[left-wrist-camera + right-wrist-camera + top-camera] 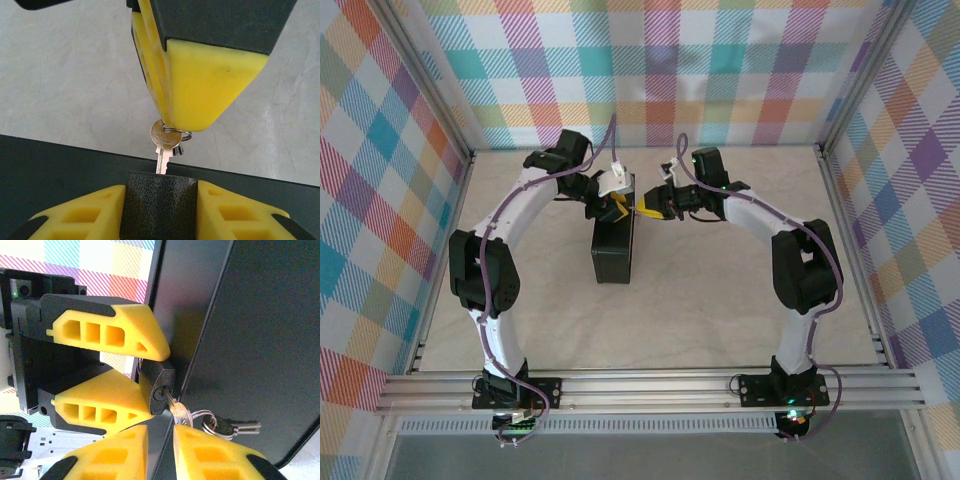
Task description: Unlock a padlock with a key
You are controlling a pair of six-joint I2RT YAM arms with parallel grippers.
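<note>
The padlock (159, 205), a small dark speckled block, sits clamped between the yellow fingers of my left gripper (160, 189), which touch both of its sides. The silvery key (162, 137) is stuck into its keyhole. In the right wrist view the padlock (161, 385) shows its keyhole end, held by the left gripper (156, 381) against the edge of the black box (250, 340). My right gripper (161, 434) is at the key's head (181, 415), which lies against the tip of one finger. A dark gap still shows between the jaws. The shackle is hidden.
A ring with a spare key (232, 428) dangles from the key's head against the box's side. The box (612, 250) stands mid-table between both arms (630, 205). Plaid walls close in the left, right and back sides.
</note>
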